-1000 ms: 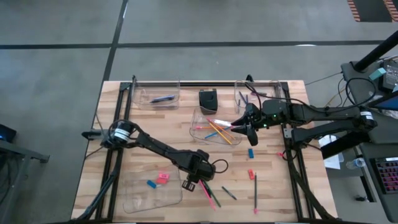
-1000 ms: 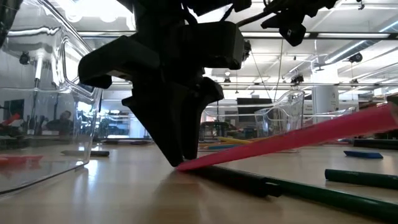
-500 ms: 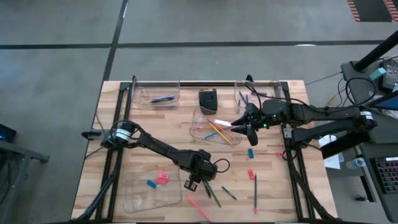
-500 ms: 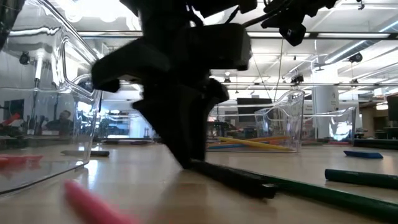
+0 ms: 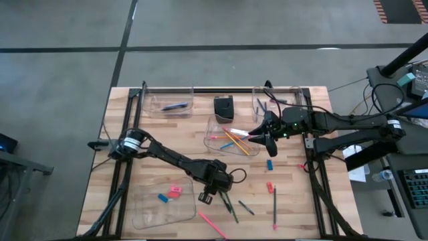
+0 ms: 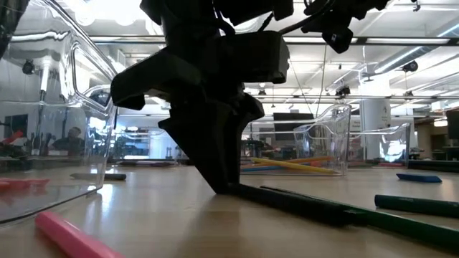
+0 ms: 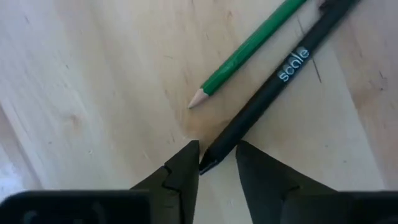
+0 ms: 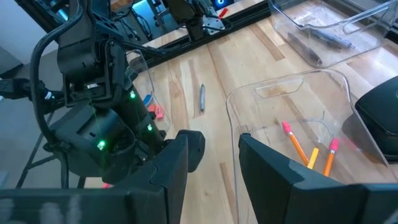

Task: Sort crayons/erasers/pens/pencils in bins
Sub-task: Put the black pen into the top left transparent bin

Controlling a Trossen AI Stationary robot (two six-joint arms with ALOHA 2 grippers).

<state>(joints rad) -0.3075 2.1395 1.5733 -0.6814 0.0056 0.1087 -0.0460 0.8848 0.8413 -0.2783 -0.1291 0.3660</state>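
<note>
On table front | left pincer narrowly open, straddling black pen tip | right pincer parted, empty

Bare wood lies open left of the centre bin, between the far-left bin and the near-left bin. Near the front edge, a pink pencil, a green pencil and a black stick clutter the path right of that bin.
</note>
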